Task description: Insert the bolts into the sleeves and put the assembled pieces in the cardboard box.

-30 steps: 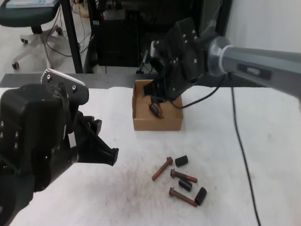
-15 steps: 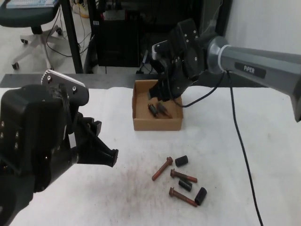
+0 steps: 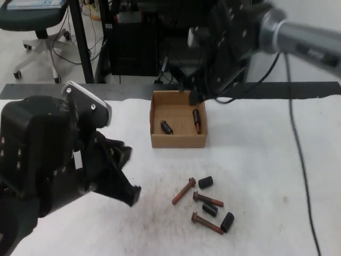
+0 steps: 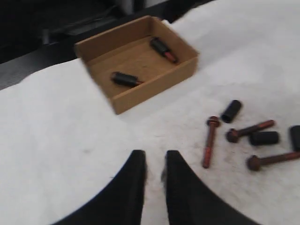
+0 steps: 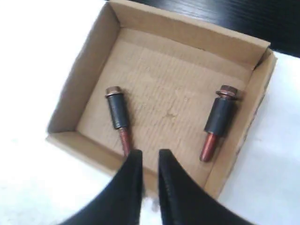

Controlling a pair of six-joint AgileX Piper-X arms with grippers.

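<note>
open brown cardboard box [image 5: 84,70] | inside: two rusty-orange bolts in black cylindrical sleeves [image 5: 116,110] (lying flat, apart) | left gripper [image 4: 154,153] barely parted, empty | right gripper [image 5: 147,152] likewise, above box

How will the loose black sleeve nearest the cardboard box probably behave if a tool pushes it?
The sleeve lies on its side as a short cylinder, so it may roll. Its straight outline suggests it is stiff. The white cloth under it might slow the rolling.

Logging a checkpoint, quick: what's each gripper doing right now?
Left gripper: open a little, holding nothing.
Right gripper: open a little, holding nothing.
</note>
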